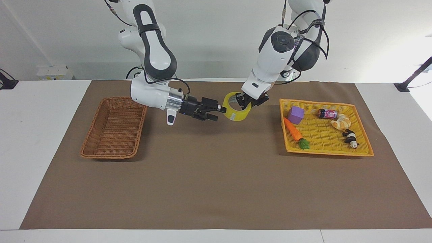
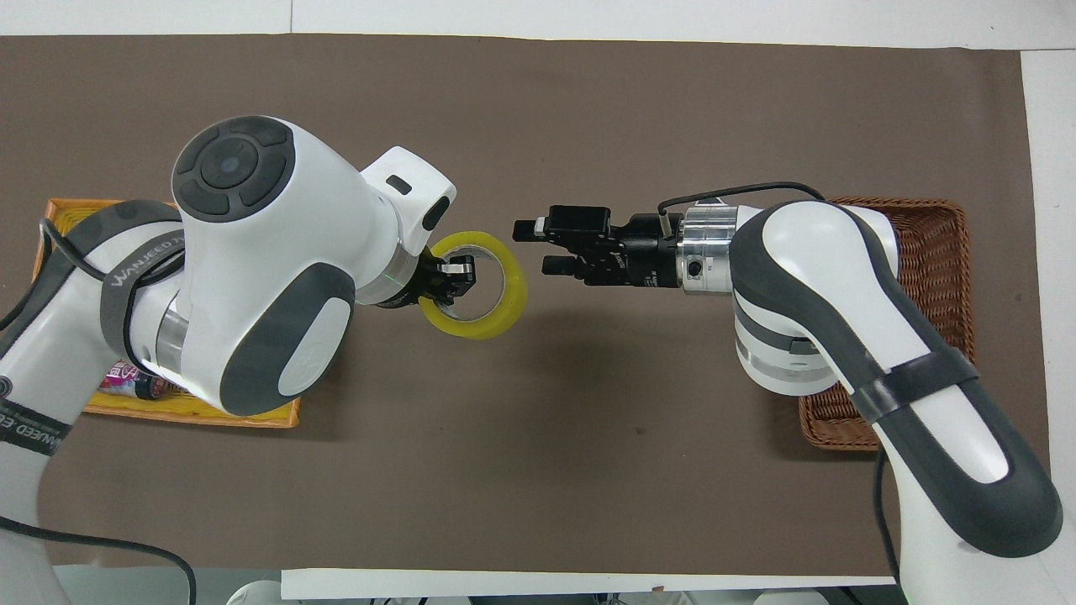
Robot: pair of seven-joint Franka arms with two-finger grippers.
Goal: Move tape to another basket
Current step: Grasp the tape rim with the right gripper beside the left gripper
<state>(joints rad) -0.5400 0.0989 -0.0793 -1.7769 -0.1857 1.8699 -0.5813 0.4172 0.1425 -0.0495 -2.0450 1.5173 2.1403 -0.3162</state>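
While basket [image 1: 114, 128] sits empty, tray [image 1: 362, 143] holds toys.

The tape [image 1: 237, 110] is glossy, translucent yellow plastic film wound on a pale, matt core. The basket [image 1: 114, 128] is rough brown woven wicker. The yellow tray [image 1: 361, 143] has a finer, smoother weave. A matt brown paper-like sheet [image 1: 216, 182] covers the smooth white counter [image 1: 37, 118]. Both arms wear glossy white and grey plastic shells; the right arm's wrist ring [image 1: 172, 100] is bright brushed metal, its claw [image 1: 219, 113] matt black.
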